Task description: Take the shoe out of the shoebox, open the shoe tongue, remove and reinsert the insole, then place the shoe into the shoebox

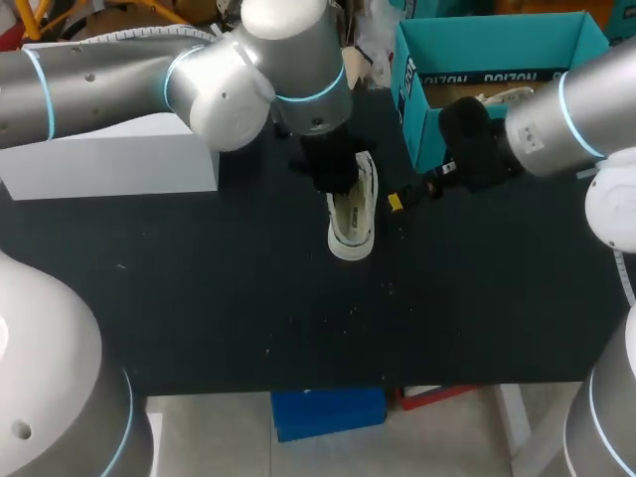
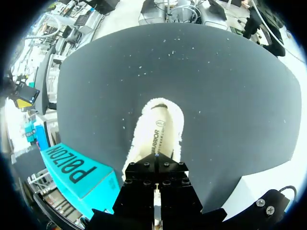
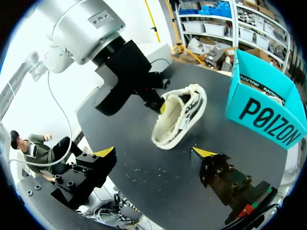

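Note:
A white fleece-lined shoe [image 1: 352, 214] lies on the black table [image 1: 219, 278], heel toward the front edge. My left gripper [image 1: 340, 187] is over its toe end, fingers together, pinching the tongue. From the left wrist the insole shows in the shoe [image 2: 158, 132] just ahead of the left gripper [image 2: 157, 156]. My right gripper [image 1: 405, 197] hovers open to the shoe's right, holding nothing. In the right wrist view the shoe [image 3: 180, 120] is tilted ahead of the open right gripper [image 3: 153, 152], with the left gripper [image 3: 162, 106] at its rim. The teal shoebox [image 1: 417, 109] stands open at the back right.
A white box [image 1: 109, 164] sits at the back left of the table. Something pale lies inside the shoebox [image 3: 264, 112], which also shows beside the left gripper as a teal wall [image 2: 79, 170]. Bare black table stretches from the shoe to the front edge.

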You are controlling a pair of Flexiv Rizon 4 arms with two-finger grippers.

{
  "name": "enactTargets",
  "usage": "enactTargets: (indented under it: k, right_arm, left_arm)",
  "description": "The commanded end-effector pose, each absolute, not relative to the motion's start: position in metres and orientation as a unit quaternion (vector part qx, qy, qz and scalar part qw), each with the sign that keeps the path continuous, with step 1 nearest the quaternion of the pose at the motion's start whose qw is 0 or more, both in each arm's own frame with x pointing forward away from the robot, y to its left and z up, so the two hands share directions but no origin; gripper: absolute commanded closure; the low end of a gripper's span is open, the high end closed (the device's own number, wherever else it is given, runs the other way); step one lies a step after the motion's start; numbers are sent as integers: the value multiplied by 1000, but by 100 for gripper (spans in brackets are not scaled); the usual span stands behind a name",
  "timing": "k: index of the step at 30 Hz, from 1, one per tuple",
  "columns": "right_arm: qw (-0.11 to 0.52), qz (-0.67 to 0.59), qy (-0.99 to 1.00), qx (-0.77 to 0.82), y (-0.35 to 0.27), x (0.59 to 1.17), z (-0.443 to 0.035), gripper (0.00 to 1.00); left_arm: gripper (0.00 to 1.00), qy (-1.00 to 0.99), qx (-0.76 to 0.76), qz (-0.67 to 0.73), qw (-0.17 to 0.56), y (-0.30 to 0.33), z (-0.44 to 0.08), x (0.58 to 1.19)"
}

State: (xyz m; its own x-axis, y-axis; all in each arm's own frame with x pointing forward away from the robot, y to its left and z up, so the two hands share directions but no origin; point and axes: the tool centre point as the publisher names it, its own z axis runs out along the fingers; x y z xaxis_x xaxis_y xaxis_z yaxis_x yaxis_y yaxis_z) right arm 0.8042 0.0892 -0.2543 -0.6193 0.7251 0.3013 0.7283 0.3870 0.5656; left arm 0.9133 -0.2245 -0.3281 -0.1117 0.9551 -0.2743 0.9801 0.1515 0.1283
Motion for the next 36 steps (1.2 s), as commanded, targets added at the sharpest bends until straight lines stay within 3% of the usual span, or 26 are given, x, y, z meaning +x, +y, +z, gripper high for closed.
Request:
enactTargets:
  k: [1, 5, 9, 10, 11, 12, 25, 29, 36]
  right_arm:
    - [3, -340, -833, -437, 90, 805, -254, 0]
    - [3, -340, -833, -437, 90, 805, -254, 0]
    - [3, -340, -833, -437, 90, 805, -254, 0]
    - [3, -340, -833, -437, 90, 805, -254, 0]
    - [3, -340, -833, -437, 90, 805, -254, 0]
    - [3, -340, -833, -437, 90, 805, -254, 0]
    - [3, -340, -833, -437, 90, 805, -254, 0]
    - [3, -340, -833, -437, 90, 805, -254, 0]
    - [3, -340, -833, -437, 90, 805, -254, 0]
  left_arm:
    - [100, 749, 629, -75, 197, -198, -323, 903]
    - [97, 766, 610, -81, 188, -187, -321, 900]
    - [71, 793, 583, -83, 158, -173, -319, 896]
    - [59, 800, 577, -78, 146, -169, -317, 895]
    - [15, 803, 577, -72, 129, -166, -316, 892]
    - [0, 797, 585, -82, 125, -166, -314, 888]
    - [0, 796, 591, -74, 109, -166, -312, 882]
    - [0, 862, 460, -191, 96, -164, -298, 897]
    - [0, 947, 189, -239, 101, -139, -291, 908]
